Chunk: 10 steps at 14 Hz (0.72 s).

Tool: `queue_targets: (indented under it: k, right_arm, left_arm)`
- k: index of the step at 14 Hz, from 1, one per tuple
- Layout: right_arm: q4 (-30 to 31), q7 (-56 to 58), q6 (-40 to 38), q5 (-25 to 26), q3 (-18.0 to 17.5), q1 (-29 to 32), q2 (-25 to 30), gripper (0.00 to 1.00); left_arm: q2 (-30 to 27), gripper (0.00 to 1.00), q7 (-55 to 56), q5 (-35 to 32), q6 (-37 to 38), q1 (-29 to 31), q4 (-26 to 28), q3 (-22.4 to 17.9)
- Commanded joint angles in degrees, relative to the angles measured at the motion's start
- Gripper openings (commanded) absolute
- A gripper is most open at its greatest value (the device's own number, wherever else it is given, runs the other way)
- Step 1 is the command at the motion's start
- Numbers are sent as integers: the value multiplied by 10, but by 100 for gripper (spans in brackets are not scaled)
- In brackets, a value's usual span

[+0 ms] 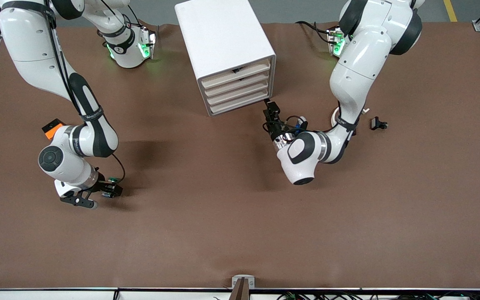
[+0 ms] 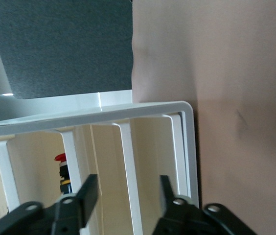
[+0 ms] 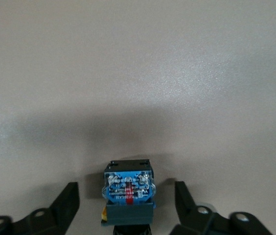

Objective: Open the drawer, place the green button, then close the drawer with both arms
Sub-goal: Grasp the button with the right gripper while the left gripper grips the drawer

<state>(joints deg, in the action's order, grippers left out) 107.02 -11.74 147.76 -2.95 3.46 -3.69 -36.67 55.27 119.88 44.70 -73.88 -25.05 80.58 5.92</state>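
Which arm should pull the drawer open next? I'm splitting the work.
Probably left: its hand is at the cabinet's second-lowest drawer, fingers apart. The right hand straddles the button on the table.

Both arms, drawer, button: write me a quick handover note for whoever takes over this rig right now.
Left gripper: open, at the front of the cabinet by the second-lowest drawer, fingers either side of a drawer front edge, nothing held.
Right gripper: open, down at the table toward the right arm's end, fingers astride the button, not yet closed on it.
Done: both grippers lined up.
Left: all four drawers look shut, so pull the drawer open, grasp and lift the button, drop it in, close the drawer.
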Motion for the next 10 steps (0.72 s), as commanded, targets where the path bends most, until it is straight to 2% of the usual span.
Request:
queue_targets:
  k: [1, 2, 3, 6, 8, 9, 10]
  right_arm:
    - [-18, -7, -2, -3, 1, -1, -9, 85]
    - [-19, -7, -2, -3, 1, -1, -9, 81]
    - [-20, -7, -2, -3, 1, -1, -9, 73]
    - [-22, -3, -4, -3, 1, -1, -9, 38]
    - [-21, -7, -5, -3, 1, -1, -9, 9]
    - [-21, -8, -5, -4, 1, 1, -9, 0]
    - [-21, -9, -5, -6, 1, 2, -9, 0]
  left_arm:
    - [2, 50, 12, 10, 15, -7, 6, 1]
    - [4, 45, 13, 10, 15, -11, 13, 1]
    - [5, 44, 13, 11, 16, -13, 19, 1]
    - [5, 44, 12, 13, 43, -21, 29, 11]
    - [5, 44, 12, 24, 43, -22, 39, 18]
    - [6, 44, 12, 28, 43, -22, 39, 20]
    - [10, 44, 12, 29, 43, -26, 37, 20]
